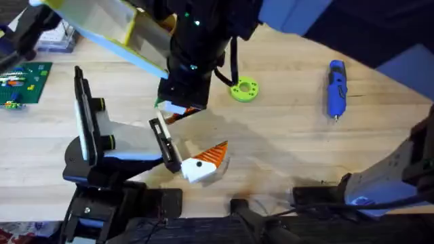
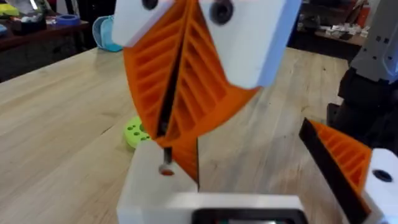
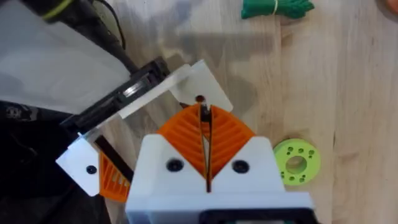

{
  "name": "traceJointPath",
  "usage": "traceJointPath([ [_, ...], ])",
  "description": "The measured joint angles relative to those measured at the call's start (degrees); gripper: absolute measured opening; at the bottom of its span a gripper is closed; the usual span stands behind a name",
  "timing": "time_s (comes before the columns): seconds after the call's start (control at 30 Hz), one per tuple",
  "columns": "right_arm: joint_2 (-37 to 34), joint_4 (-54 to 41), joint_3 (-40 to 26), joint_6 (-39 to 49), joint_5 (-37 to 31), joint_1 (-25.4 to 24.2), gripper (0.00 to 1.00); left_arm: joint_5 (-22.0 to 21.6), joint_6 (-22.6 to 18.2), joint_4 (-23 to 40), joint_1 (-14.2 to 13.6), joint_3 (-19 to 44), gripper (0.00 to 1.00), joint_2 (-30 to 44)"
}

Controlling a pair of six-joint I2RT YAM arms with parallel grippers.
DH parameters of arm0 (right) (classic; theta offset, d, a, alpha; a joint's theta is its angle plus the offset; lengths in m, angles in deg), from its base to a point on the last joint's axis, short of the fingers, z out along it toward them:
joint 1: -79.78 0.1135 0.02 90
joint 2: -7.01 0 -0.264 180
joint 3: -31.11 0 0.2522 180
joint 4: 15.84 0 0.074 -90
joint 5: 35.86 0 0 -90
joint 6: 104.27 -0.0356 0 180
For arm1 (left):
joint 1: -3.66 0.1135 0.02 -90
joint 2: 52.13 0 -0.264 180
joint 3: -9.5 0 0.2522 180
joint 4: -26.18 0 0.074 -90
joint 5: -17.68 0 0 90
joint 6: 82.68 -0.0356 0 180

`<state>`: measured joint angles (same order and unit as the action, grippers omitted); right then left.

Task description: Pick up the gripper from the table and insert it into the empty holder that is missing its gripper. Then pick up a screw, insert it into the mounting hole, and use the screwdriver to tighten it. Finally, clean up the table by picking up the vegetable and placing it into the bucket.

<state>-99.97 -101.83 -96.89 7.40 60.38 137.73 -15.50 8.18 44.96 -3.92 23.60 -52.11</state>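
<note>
- While the right gripper [image 3: 204,118] hangs over the holder's white plate, its orange ribbed fingers [image 3: 230,134] are pinched narrow on a slim dark screw [image 2: 166,154], whose tip meets a reddish hole in that plate.
- How wide the left gripper stands, I cannot tell.
- The small white blocky gripper with a black dot and orange ribbed tip [image 1: 201,166] sits against the end of the white-and-black arm of the black-based holder with its tall thin plate [image 1: 85,125], at 3 o'clock from the base.
- A slim bright blue pen-shaped screwdriver [image 1: 336,88] lies alone at 2 o'clock from that white piece, well apart.
- A lime green plastic ring [image 1: 244,89] lies at 1 o'clock from it.
- The green toy vegetable lies on the wood, beyond the ring in the right wrist view.
- A green board with coloured marks [image 1: 24,81] lies at 10 o'clock; any writing on it is too small to read.
- The pale wooden plank table [image 1: 285,142] shows grain and seams; dark cluttered benches stand in the room behind.
</note>
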Motion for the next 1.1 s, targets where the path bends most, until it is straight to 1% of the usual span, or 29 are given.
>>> traceJointPath([
  [0.13, 0.0, -0.3, -0.2, 0.0, 0.0, 0.0, 0.009, 0.0, 0.0, 0.0, 0.0, 0.0, 0.990, 0.0],
  [0.37, 0.7, -1.1, -2.4, 0.0, 0.1, 0.0, 0.009, 0.0, 0.0, 0.0, 0.0, 0.0, 0.990, 0.0],
  [0.77, 1.4, -1.1, -2.7, 0.0, 0.2, 0.0, 0.009, 0.0, 0.0, 0.0, 0.0, 0.0, 0.990, 0.0],
  [1.1, 1.4, -1.1, -2.7, 0.0, 2.2, 0.0, 0.009, 0.0, 0.0, 0.0, 0.0, 0.0, 0.990, 0.0],
])
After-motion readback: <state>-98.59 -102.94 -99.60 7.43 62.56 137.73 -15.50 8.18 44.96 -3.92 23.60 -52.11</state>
